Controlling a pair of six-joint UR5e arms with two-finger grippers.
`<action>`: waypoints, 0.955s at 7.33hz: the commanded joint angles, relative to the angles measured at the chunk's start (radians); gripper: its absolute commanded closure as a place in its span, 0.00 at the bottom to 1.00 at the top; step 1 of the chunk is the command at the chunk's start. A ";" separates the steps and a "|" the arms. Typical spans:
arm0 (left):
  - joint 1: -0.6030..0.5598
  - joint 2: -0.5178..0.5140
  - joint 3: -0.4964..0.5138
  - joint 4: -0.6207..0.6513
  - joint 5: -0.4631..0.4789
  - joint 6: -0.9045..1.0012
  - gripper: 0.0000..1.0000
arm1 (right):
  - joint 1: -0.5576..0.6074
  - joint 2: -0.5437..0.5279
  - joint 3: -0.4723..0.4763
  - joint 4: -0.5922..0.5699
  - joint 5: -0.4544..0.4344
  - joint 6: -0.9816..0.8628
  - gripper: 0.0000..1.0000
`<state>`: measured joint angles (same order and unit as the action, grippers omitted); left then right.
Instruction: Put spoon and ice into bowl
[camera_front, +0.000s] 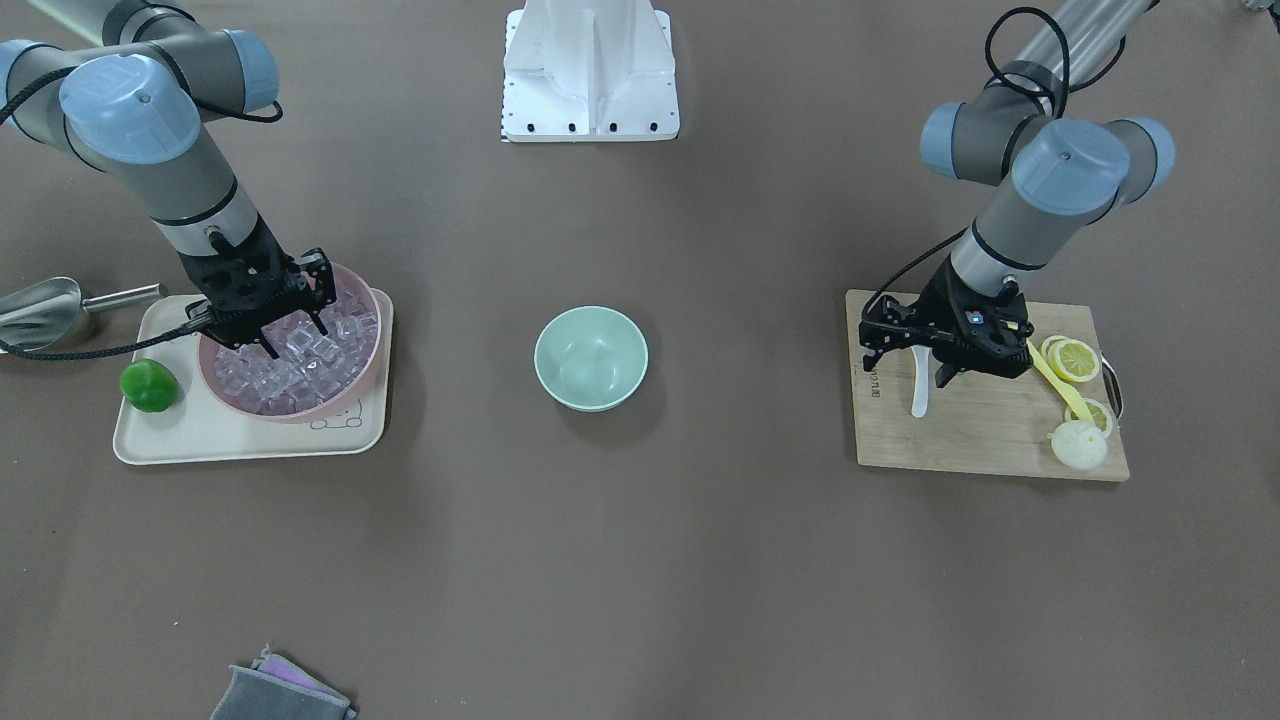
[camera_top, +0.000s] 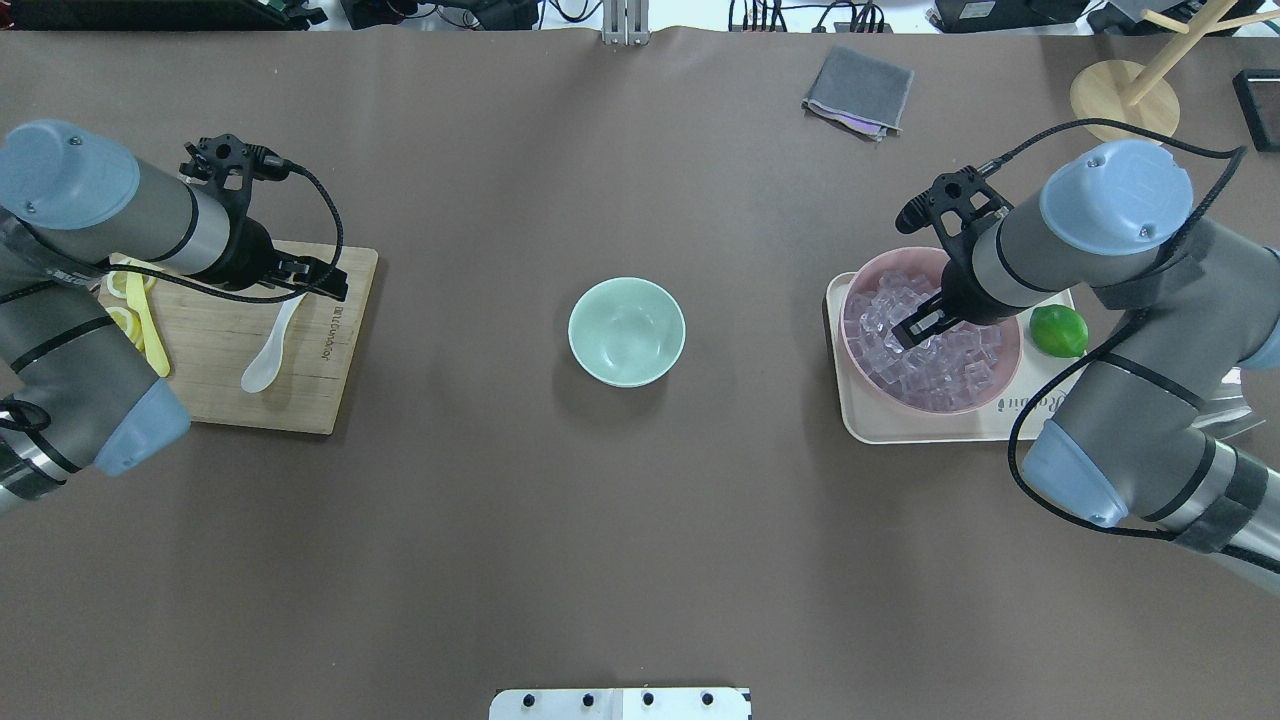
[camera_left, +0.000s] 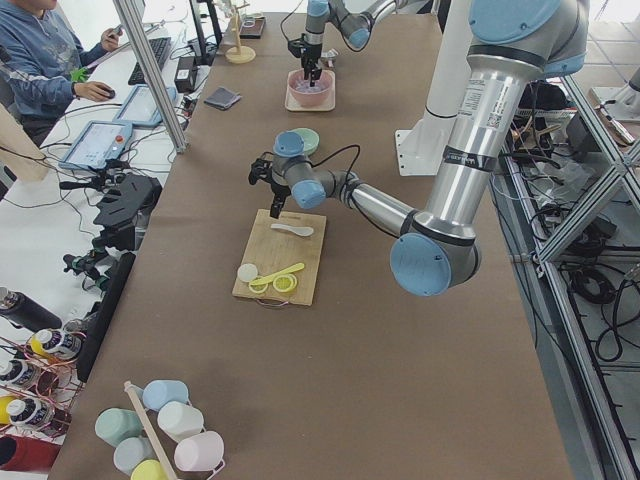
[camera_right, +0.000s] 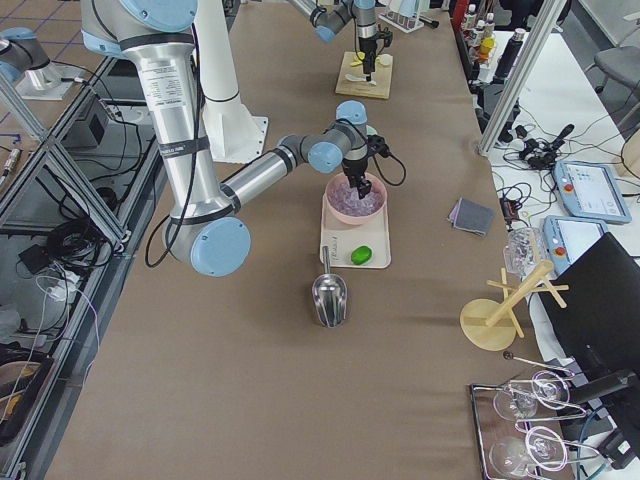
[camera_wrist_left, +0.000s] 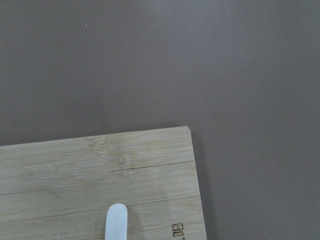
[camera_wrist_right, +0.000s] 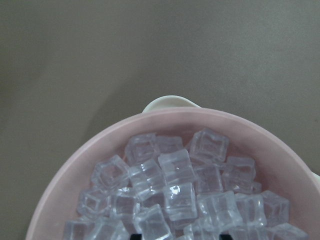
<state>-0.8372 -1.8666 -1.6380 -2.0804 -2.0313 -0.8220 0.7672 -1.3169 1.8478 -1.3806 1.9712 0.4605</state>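
Note:
The white spoon lies on a bamboo cutting board; it also shows in the overhead view. My left gripper is open, low over the board, its fingers on either side of the spoon's handle. The handle's tip shows at the bottom of the left wrist view. The mint-green bowl stands empty at the table's middle. Ice cubes fill a pink bowl. My right gripper is half open and closing, its fingertips down among the cubes.
The pink bowl sits on a cream tray with a green lime. A metal scoop lies beside the tray. Lemon slices, a yellow utensil and a white bun share the board. A grey cloth lies at the operators' edge.

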 joint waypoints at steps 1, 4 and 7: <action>-0.002 0.001 -0.005 -0.001 -0.001 0.000 0.06 | 0.000 -0.011 0.005 -0.001 0.000 -0.003 0.54; -0.002 0.001 -0.005 0.000 -0.001 0.000 0.06 | 0.000 -0.013 0.001 -0.001 0.000 -0.002 0.83; 0.000 0.000 -0.003 0.000 -0.004 0.000 0.06 | 0.001 -0.008 0.013 -0.003 0.023 -0.003 1.00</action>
<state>-0.8378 -1.8666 -1.6420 -2.0802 -2.0339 -0.8222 0.7671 -1.3285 1.8504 -1.3828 1.9817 0.4573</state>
